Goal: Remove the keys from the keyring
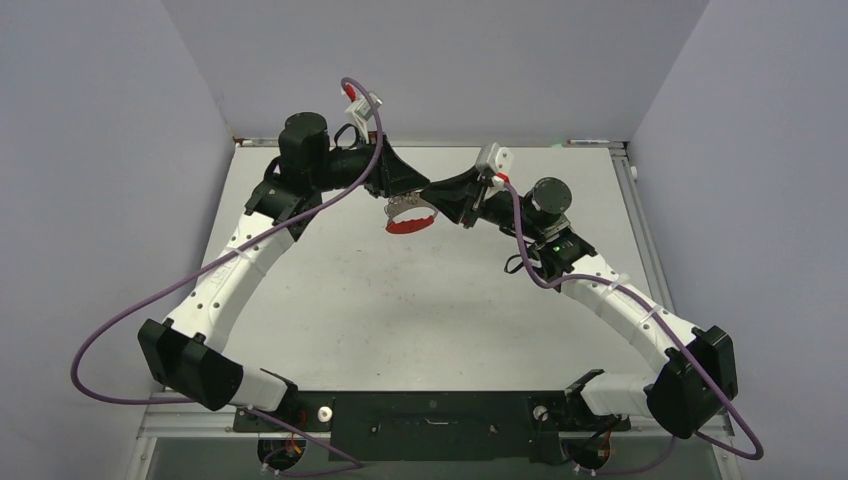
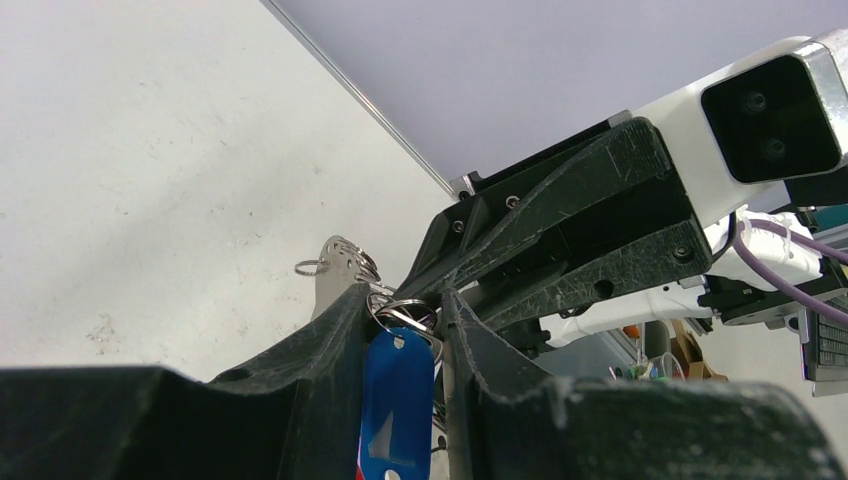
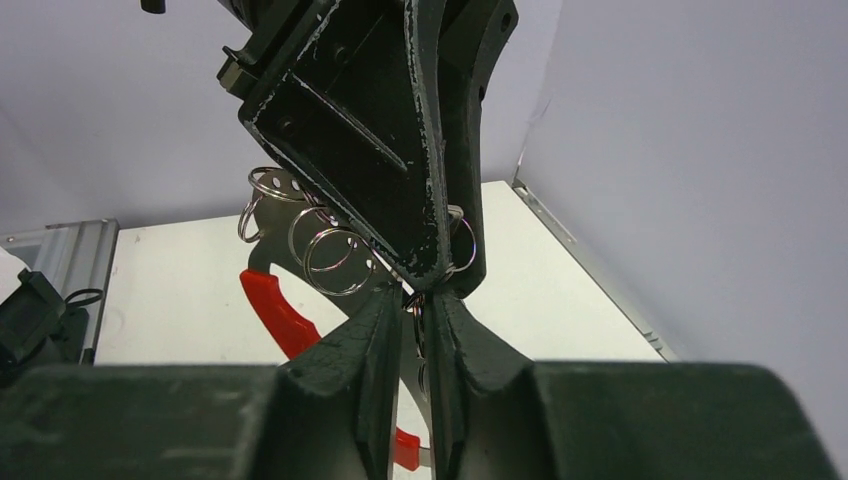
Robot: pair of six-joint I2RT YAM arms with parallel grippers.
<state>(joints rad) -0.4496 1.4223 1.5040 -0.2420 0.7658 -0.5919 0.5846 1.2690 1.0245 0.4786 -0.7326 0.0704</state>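
Observation:
The keyring is a red arc band [image 1: 410, 224] with silver wire loops [image 1: 404, 207], hanging in the air between both grippers above the table. In the right wrist view the red band [image 3: 282, 312] and its loops [image 3: 335, 262] sit left of my fingers. My left gripper [image 2: 405, 297] is shut on the blue-headed key [image 2: 397, 400], seen in the left wrist view. My right gripper [image 3: 420, 302] is part open around a thin silver loop of the keyring [image 3: 424, 345], tip to tip with the left one [image 1: 440, 196]. The other silver keys are hidden.
The white table [image 1: 420, 310] lies below, with grey walls on three sides and a metal rim at the back right [image 1: 600, 145]. Purple cables [image 1: 200, 275] loop off both arms. The arms' base bar [image 1: 430, 420] runs along the near edge.

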